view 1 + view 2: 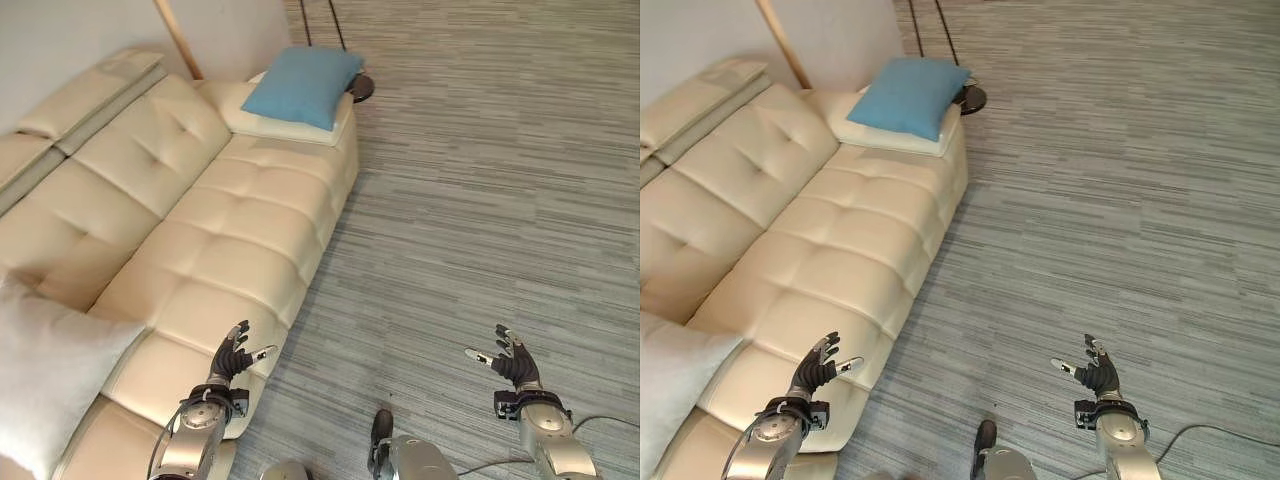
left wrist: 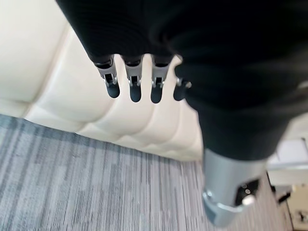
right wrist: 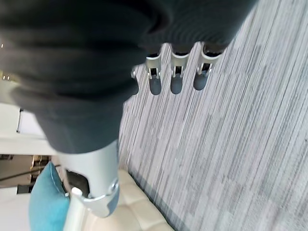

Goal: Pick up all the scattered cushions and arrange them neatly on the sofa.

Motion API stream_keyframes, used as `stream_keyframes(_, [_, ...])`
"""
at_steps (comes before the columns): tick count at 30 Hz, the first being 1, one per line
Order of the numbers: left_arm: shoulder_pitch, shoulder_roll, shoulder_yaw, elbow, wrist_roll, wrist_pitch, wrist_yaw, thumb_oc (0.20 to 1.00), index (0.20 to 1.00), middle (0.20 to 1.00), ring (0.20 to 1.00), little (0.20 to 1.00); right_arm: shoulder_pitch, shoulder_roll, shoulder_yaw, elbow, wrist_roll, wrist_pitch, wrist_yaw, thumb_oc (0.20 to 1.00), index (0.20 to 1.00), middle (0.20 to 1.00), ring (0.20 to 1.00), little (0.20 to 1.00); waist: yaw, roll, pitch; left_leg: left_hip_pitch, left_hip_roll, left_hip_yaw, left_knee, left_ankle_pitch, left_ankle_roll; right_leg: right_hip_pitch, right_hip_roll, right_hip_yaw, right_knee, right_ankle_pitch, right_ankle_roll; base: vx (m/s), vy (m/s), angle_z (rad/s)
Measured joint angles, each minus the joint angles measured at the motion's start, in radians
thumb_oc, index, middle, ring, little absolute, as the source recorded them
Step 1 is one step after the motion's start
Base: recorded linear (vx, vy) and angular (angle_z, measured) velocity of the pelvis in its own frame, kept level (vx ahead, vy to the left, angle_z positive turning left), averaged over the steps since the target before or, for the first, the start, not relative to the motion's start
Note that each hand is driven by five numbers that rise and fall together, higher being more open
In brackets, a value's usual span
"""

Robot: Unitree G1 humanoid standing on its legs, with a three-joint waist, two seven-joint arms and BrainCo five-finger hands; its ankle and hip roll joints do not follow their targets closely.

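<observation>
Left robot hand (image 1: 232,358): low, over the front edge of the sofa (image 1: 220,250) seat, fingers (image 2: 135,89) straight and spread, thumb out to the side, holding nothing. The wrist view shows the dark tips hanging above the cream seat edge, with striped grey carpet (image 1: 480,200) below it.

Right robot hand (image 1: 512,362): low on the right side, over the carpet, well apart from the sofa. Fingers (image 3: 175,82) straight and relaxed, thumb apart, empty too. Its wrist view catches carpet under the fingertips, plus a bit of the sofa edge and a blue cushion.

Nearest cushion: a light grey one (image 1: 45,375) on the near end of the sofa, at the left edge of the head views, leaning toward the backrest. It sits just beside the left arm but is not touching the hand.

Middle of the sofa: bare tufted cream seat and back cushions.

Far end: the blue cushion (image 1: 302,84) lies flat on the far armrest, on top of a cream pad, tilted so one corner hangs slightly over the armrest's outer side.

Past the armrest: a round dark base (image 1: 360,87) on the carpet with thin dark rods rising from it, and a slanted wooden pole (image 1: 178,38) against the wall behind the sofa.
</observation>
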Motion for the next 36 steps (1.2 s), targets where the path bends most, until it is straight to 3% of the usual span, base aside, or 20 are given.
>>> stream_keyframes(3, [0.014, -0.004, 0.0, 0.011, 0.0, 0.0, 0.0, 1.0, 1.0, 1.0, 1.0, 1.0, -0.006, -0.005, 0.027, 0.013, -0.009, 0.001, 0.008, 1.0, 1.0, 1.0, 1.0, 1.0, 0.036, 0.009, 0.008, -0.052, -0.027, -0.134, -0.179, 0.076, -0.005, 0.058, 0.051, 0.055, -0.08, 0.015, -0.016, 0.3, 0.014, -0.89])
stream_keyframes(4, [0.014, -0.004, 0.0, 0.013, 0.0, 0.001, 0.0, 1.0, 1.0, 1.0, 1.0, 1.0, -0.006, -0.005, 0.033, 0.011, -0.009, 0.0, 0.009, 1.0, 1.0, 1.0, 1.0, 1.0, 0.04, 0.013, 0.01, -0.073, -0.032, -0.151, -0.192, 0.1, -0.004, 0.068, 0.058, 0.053, -0.089, 0.028, -0.007, 0.19, -0.004, -0.52])
stream_keyframes(6, [0.005, -0.004, -0.002, 0.028, 0.0, 0.0, 0.001, 1.0, 1.0, 1.0, 1.0, 1.0, -0.007, -0.014, 0.055, 0.015, -0.009, 0.0, 0.012, 1.0, 1.0, 1.0, 1.0, 1.0, 0.059, 0.023, 0.011, -0.107, -0.045, -0.195, -0.28, 0.139, -0.008, 0.084, 0.08, 0.083, -0.113, 0.022, -0.026, 0.22, 0.036, -0.41])
stream_keyframes(9, [-0.004, -0.004, 0.003, 0.026, 0.0, 0.001, 0.006, 1.0, 1.0, 1.0, 1.0, 1.0, -0.017, -0.012, 0.059, 0.015, -0.01, 0.0, 0.017, 1.0, 1.0, 1.0, 1.0, 1.0, 0.085, 0.039, 0.03, -0.151, -0.064, -0.192, -0.289, 0.175, -0.012, 0.131, 0.105, 0.136, -0.148, 0.023, -0.047, 0.38, 0.128, -0.53])
stream_keyframes(10, [0.003, -0.003, 0.005, 0.024, 0.0, 0.001, 0.009, 1.0, 1.0, 1.0, 1.0, 1.0, -0.039, -0.012, 0.062, 0.015, -0.011, 0.0, 0.019, 1.0, 1.0, 1.0, 1.0, 1.0, 0.118, 0.043, 0.039, -0.151, -0.08, -0.222, -0.294, 0.177, -0.009, 0.139, 0.112, 0.192, -0.146, 0.022, -0.044, 0.4, 0.198, -1.01])
stream_keyframes(12, [0.02, -0.003, 0.011, 0.024, 0.001, 0.001, 0.009, 1.0, 1.0, 1.0, 1.0, 1.0, -0.062, -0.011, 0.067, 0.017, -0.019, 0.0, 0.033, 1.0, 1.0, 1.0, 1.0, 1.0, 0.13, 0.054, 0.039, -0.139, -0.082, -0.235, -0.289, 0.198, 0.022, 0.177, 0.119, 0.253, -0.169, 0.011, -0.02, 0.38, 0.184, -1.02])
stream_keyframes(15, [0.017, -0.002, 0.008, 0.013, 0.001, -0.003, 0.008, 1.0, 1.0, 1.0, 1.0, 1.0, -0.051, -0.02, 0.067, 0.014, -0.031, 0.0, 0.04, 1.0, 1.0, 1.0, 1.0, 1.0, 0.121, 0.071, 0.03, -0.139, -0.078, -0.232, -0.256, 0.205, 0.032, 0.204, 0.115, 0.278, -0.156, -0.018, 0.007, 0.41, 0.189, -0.47])
stream_keyframes(16, [0.01, 0.001, 0.008, 0.018, 0.001, -0.003, 0.007, 1.0, 1.0, 1.0, 1.0, 1.0, -0.041, -0.015, 0.066, 0.016, -0.037, 0.002, 0.044, 1.0, 1.0, 1.0, 1.0, 1.0, 0.12, 0.068, 0.032, -0.122, -0.083, -0.2, -0.235, 0.221, 0.059, 0.198, 0.099, 0.292, -0.102, -0.073, 0.019, 0.17, 0.08, -0.45])
stream_keyframes(18, [0.013, 0.028, 0.005, 0.006, 0.001, -0.004, 0.006, 1.0, 1.0, 1.0, 1.0, 1.0, -0.018, -0.001, 0.087, 0.009, -0.048, 0.0, 0.061, 1.0, 1.0, 1.0, 1.0, 1.0, 0.128, 0.02, 0.029, -0.085, -0.113, -0.114, -0.223, 0.279, 0.124, 0.141, 0.042, 0.315, 0.102, -0.192, 0.099, 0.24, 0.142, -0.54])
stream_keyframes(19, [0.003, 0.039, 0.004, 0.006, 0.001, -0.004, 0.006, 1.0, 1.0, 1.0, 1.0, 1.0, -0.013, 0.003, 0.09, 0.009, -0.048, 0.0, 0.066, 1.0, 1.0, 1.0, 1.0, 1.0, 0.122, 0.002, 0.029, -0.073, -0.132, -0.11, -0.228, 0.24, 0.148, 0.09, 0.024, 0.318, 0.22, -0.213, 0.124, 0.32, 0.198, -0.24])
stream_keyframes(20, [-0.006, 0.055, 0.003, 0.008, 0.001, -0.001, 0.006, 1.0, 1.0, 1.0, 1.0, 1.0, -0.017, 0.007, 0.088, 0.007, -0.05, 0.001, 0.073, 1.0, 1.0, 1.0, 1.0, 1.0, 0.104, 0.001, 0.034, -0.056, -0.141, -0.1, -0.234, 0.228, 0.165, -0.013, 0.007, 0.302, 0.435, -0.223, 0.162, 0.23, 0.143, -0.12])
stream_keyframes(21, [-0.007, 0.061, 0.003, 0.005, 0.001, -0.001, 0.006, 1.0, 1.0, 1.0, 1.0, 1.0, -0.021, 0.007, 0.088, 0.004, -0.052, 0.001, 0.076, 1.0, 1.0, 1.0, 1.0, 1.0, 0.108, 0.0, 0.034, -0.044, -0.148, -0.084, -0.241, 0.26, 0.163, -0.053, -0.017, 0.282, 0.516, -0.227, 0.185, 0.24, 0.145, -0.13])
stream_keyframes(22, [-0.006, 0.065, 0.003, -0.005, 0.001, -0.001, 0.007, 1.0, 1.0, 1.0, 1.0, 1.0, 0.001, 0.009, 0.084, -0.002, -0.058, 0.002, 0.078, 1.0, 1.0, 1.0, 1.0, 1.0, 0.098, -0.003, 0.036, -0.009, -0.158, -0.077, -0.242, 0.216, 0.184, -0.093, -0.051, 0.268, 0.573, -0.236, 0.2, 0.25, 0.102, -0.24])
stream_keyframes(25, [-0.008, 0.076, 0.001, -0.03, 0.001, 0.001, 0.006, 1.0, 1.0, 1.0, 1.0, 1.0, -0.011, 0.03, 0.083, 0.0, -0.066, 0.002, 0.079, 1.0, 1.0, 1.0, 1.0, 1.0, 0.093, -0.001, 0.042, 0.04, -0.168, -0.062, -0.243, 0.214, 0.189, -0.133, -0.108, 0.203, 0.471, -0.232, 0.196, 0.23, 0.028, -0.11])
stream_keyframes(27, [-0.023, 0.073, 0.001, -0.031, 0.001, -0.002, 0.009, 1.0, 1.0, 1.0, 1.0, 1.0, -0.01, 0.035, 0.082, 0.001, -0.065, 0.001, 0.079, 1.0, 1.0, 1.0, 1.0, 1.0, 0.082, -0.004, 0.045, 0.065, -0.164, -0.067, -0.254, 0.161, 0.173, -0.159, -0.109, 0.172, 0.4, -0.229, 0.194, 0.35, -0.055, -0.03])
stream_keyframes(29, [-0.038, 0.077, 0.001, -0.015, 0.001, -0.002, 0.008, 1.0, 1.0, 1.0, 1.0, 1.0, -0.03, 0.035, 0.079, 0.002, -0.064, -0.001, 0.076, 1.0, 1.0, 1.0, 1.0, 1.0, 0.078, -0.011, 0.051, 0.084, -0.167, -0.051, -0.266, 0.133, 0.169, -0.219, -0.094, 0.151, 0.228, -0.147, 0.198, 0.48, -0.148, -0.22])
stream_keyframes(31, [-0.063, 0.067, 0.001, 0.016, 0.001, 0.0, 0.009, 1.0, 1.0, 1.0, 1.0, 1.0, -0.033, 0.039, 0.064, 0.01, -0.064, 0.001, 0.069, 1.0, 1.0, 1.0, 1.0, 1.0, 0.058, -0.01, 0.055, 0.104, -0.172, -0.059, -0.267, 0.132, 0.179, -0.227, -0.086, 0.109, 0.011, -0.02, 0.217, 0.39, -0.144, 0.15])
stream_keyframes(32, [-0.069, 0.059, 0.0, 0.016, 0.001, -0.001, 0.009, 1.0, 1.0, 1.0, 1.0, 1.0, -0.013, 0.043, 0.055, 0.011, -0.064, 0.001, 0.059, 1.0, 1.0, 1.0, 1.0, 1.0, 0.044, -0.017, 0.057, 0.139, -0.179, -0.078, -0.27, 0.096, 0.162, -0.23, -0.087, 0.1, -0.058, 0.04, 0.212, 0.42, -0.17, 0.35])
stream_keyframes(34, [-0.066, 0.057, -0.001, 0.013, 0.001, -0.001, 0.008, 1.0, 1.0, 1.0, 1.0, 1.0, 0.0, 0.048, 0.048, 0.01, -0.064, 0.001, 0.057, 1.0, 1.0, 1.0, 1.0, 1.0, 0.038, -0.027, 0.055, 0.177, -0.186, -0.087, -0.277, 0.088, 0.17, -0.207, -0.088, 0.094, -0.101, 0.079, 0.198, 0.34, -0.12, 0.34])
stream_keyframes(36, [-0.039, 0.056, -0.002, -0.012, 0.002, -0.005, 0.008, 1.0, 1.0, 1.0, 1.0, 1.0, 0.036, 0.054, 0.048, 0.01, -0.064, 0.0, 0.055, 1.0, 1.0, 1.0, 1.0, 1.0, 0.023, -0.06, 0.033, 0.239, -0.206, -0.124, -0.28, 0.044, 0.151, -0.158, -0.105, 0.083, -0.106, 0.17, 0.147, 0.42, -0.167, 0.44])
